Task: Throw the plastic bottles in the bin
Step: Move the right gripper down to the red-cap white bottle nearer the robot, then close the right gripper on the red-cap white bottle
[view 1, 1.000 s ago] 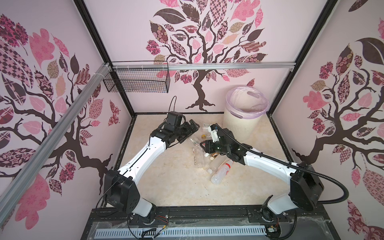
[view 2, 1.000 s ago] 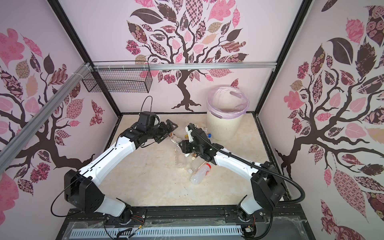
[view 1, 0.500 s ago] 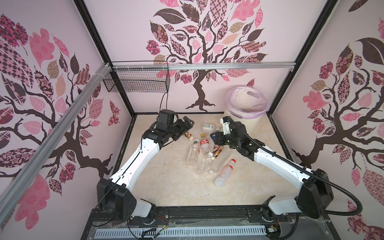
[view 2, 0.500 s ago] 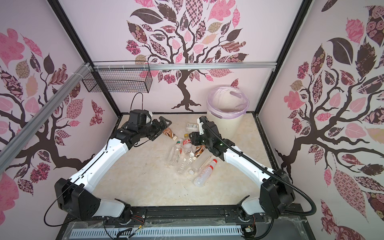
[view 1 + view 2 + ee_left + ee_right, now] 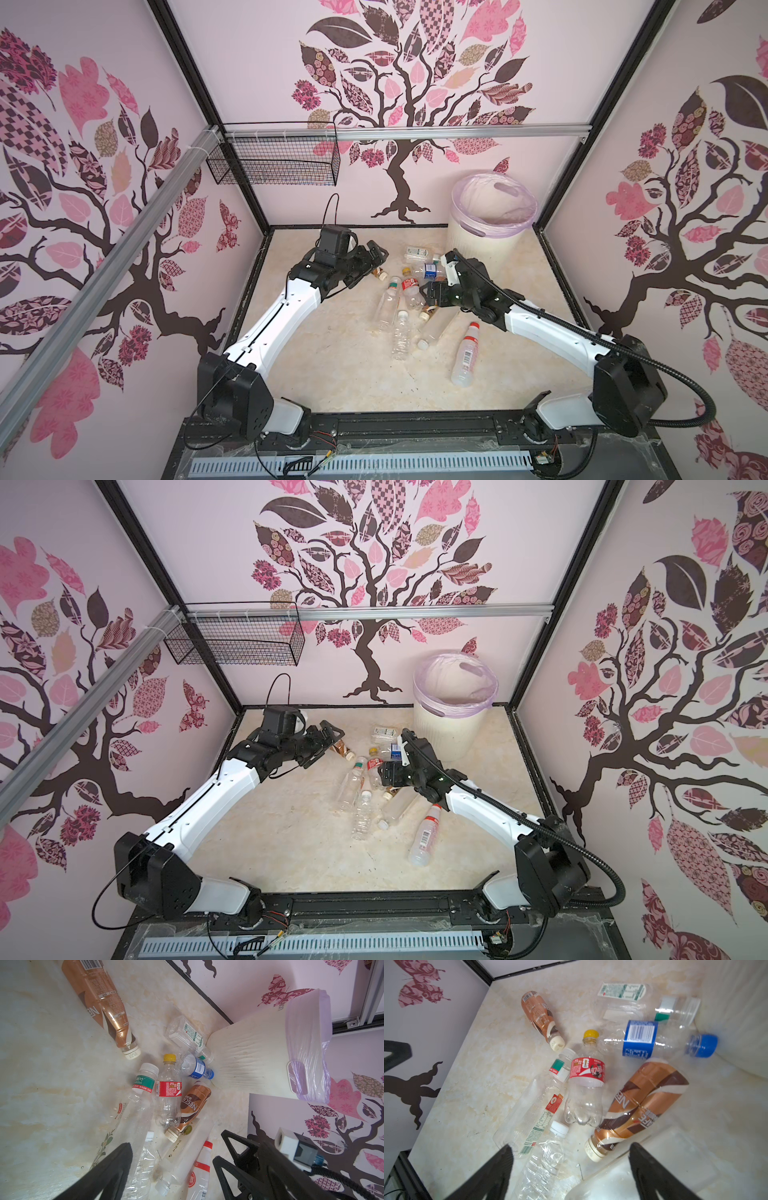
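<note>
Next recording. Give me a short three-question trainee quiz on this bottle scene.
1. True or false: the right pincer grips a bottle.
2. The cap of the red-label bottle is: A white, B yellow, C blue.
3. Fill in: in both top views the bin stands in the far ____ corner.
Key: 1 false, its jaws stand open and hold nothing; 2 B; 3 right.

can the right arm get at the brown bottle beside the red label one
Probably yes: the right gripper is open right by the brown bottle, and nothing lies over it, though the red-label bottle crowds one side.
</note>
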You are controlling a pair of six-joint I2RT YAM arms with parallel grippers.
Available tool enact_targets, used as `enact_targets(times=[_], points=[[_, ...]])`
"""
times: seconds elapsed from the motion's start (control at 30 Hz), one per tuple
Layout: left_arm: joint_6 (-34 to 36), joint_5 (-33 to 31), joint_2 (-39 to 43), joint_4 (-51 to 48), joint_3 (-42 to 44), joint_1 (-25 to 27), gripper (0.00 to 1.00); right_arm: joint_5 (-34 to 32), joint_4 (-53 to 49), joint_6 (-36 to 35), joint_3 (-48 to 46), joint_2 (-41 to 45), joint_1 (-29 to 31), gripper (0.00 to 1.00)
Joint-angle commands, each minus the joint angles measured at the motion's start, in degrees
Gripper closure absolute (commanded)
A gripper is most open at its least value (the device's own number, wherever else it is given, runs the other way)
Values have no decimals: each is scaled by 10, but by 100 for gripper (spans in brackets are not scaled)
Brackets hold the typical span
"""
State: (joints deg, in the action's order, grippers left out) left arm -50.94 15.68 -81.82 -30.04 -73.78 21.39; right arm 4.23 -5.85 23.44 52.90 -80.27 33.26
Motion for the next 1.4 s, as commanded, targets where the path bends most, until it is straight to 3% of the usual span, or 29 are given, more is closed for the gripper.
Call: enact_targets(times=[0.0,0.13,0.27,0.67,0.93,1.17,1.37], points=[[11,9,-3,4,21,-2,2,-69,-49,10,-11,43,2,1],[8,17,-1,18,37,-1,2,-160,-111,33,-60,98,2,0],[2,24,-5,38,51,3,2,-201,-148,61,-119,144,2,0],[2,40,-29,52,52,26,2,-124,-132,126,-250,208,2,1],[1,40,-29,55,57,27,2,-78,-95,129,-264,172,1,3],[0,40,-27,54,61,27,2,-57,-84,135,-277,149,2,12],[-8,44,-30,59,65,28,2,-62,-63,142,-302,157,2,27]])
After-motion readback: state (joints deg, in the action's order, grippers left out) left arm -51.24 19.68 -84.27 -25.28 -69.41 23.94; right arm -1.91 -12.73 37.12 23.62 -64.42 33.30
